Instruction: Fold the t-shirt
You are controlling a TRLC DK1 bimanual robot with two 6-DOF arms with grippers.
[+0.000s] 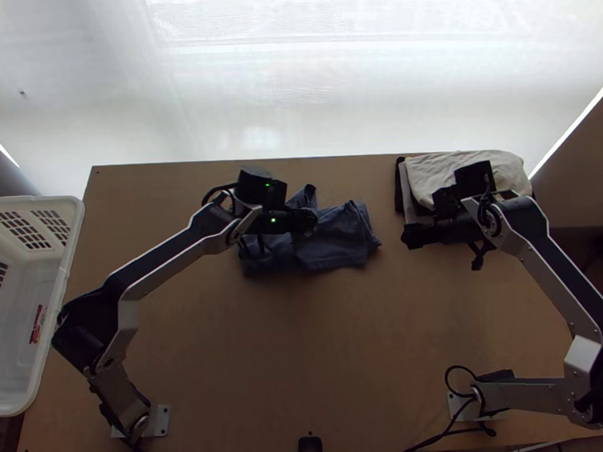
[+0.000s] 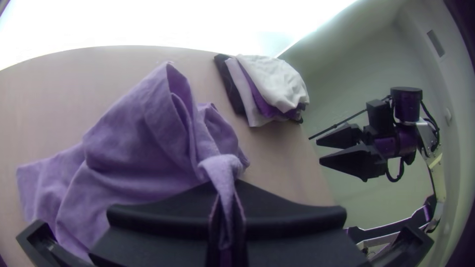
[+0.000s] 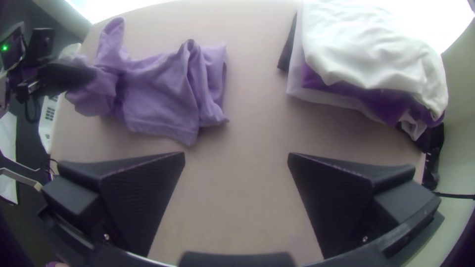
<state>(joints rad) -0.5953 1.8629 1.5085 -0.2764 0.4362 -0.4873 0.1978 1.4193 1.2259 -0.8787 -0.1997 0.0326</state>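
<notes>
At the far left we see a white plastic basket, set against the left side of the wooden worktop. Next comes the left arm, which ends above the middle of the far half. Its pincer is closed on the t-shirt, with a narrow gathered strip of cloth squeezed between the two fingers. The t-shirt lies near the middle of the far half of our worktop, bunched and wrinkled around the grip. A flap stands up beside the grip, and the right-hand part lies in overlapping folded layers. Farther right, the right pincer hangs at the near side of a clothes pile, its two fingers well apart and nothing between them. The pile sits at the far right corner: we make out a rumpled white garment on top, with purple, pale grey and black cloth showing beneath.
</notes>
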